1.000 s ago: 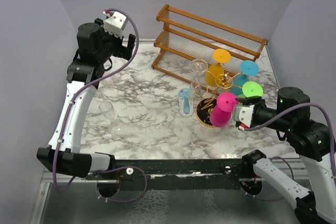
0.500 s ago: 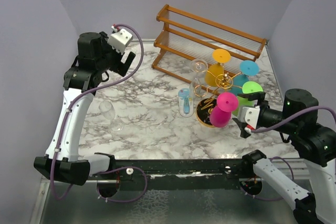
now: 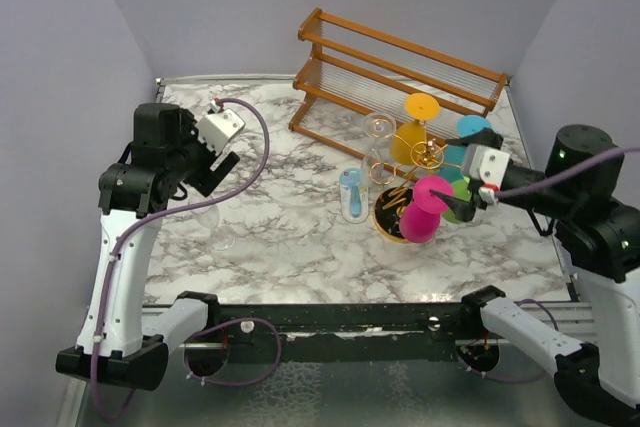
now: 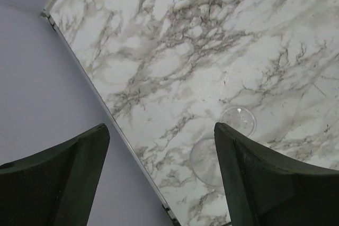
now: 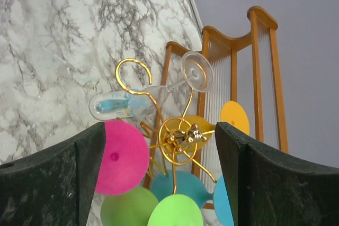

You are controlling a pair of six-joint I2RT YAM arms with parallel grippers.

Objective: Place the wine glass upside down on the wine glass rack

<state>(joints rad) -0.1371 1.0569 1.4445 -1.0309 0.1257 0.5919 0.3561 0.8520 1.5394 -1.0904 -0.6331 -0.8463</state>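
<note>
Glasses: 6 tot. 5 at the gold wire rack (image 5: 177, 138), right in front of the right end effector (image 5: 160, 125): 1 pink glass (image 3: 420, 219), 1 green glass (image 5: 177, 211), 1 teal glass (image 3: 473, 128), 1 yellow glass (image 3: 422, 105), 1 clear glass (image 3: 378, 126). 1 loose glass (image 4: 205, 158) on the surface (image 3: 280, 167), below the left end effector (image 4: 159, 130). Racks: 2, incl. 1 wooden rack (image 3: 400, 67) beyond the right end effector. End effectors: 2.

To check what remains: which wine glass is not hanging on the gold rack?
The clear wine glass lying on the marble table, near the left gripper; the rest, coloured or clear, hang upside down on the gold rack.
</note>
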